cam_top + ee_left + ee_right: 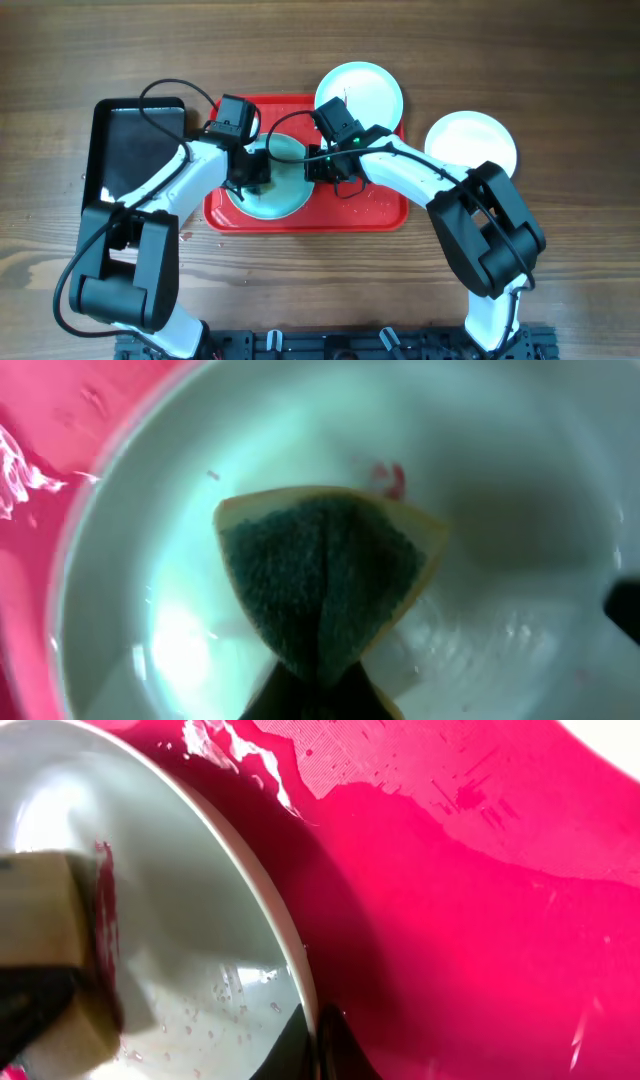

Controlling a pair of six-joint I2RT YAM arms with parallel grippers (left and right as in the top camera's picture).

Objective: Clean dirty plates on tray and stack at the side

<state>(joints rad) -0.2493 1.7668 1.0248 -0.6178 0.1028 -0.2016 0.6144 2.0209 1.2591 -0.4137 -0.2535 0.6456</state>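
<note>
The wooden table [580, 60] holds a red tray [385, 212], black tray [130, 140], white plate [470, 140] and, seemingly, another plate [365, 85].

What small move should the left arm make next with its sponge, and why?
Probably slide the sponge onto the small red smear just beyond its edge. That spot on the mint plate looks unwiped, and the wet surface around it still has small red specks.

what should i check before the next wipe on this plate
1. sponge held in left gripper: ok
2. sponge over the mint plate: ok
3. plate clean: not ok, red smear visible
4. right gripper clamped on the plate rim: ok
5. plate inside red tray: ok
</note>
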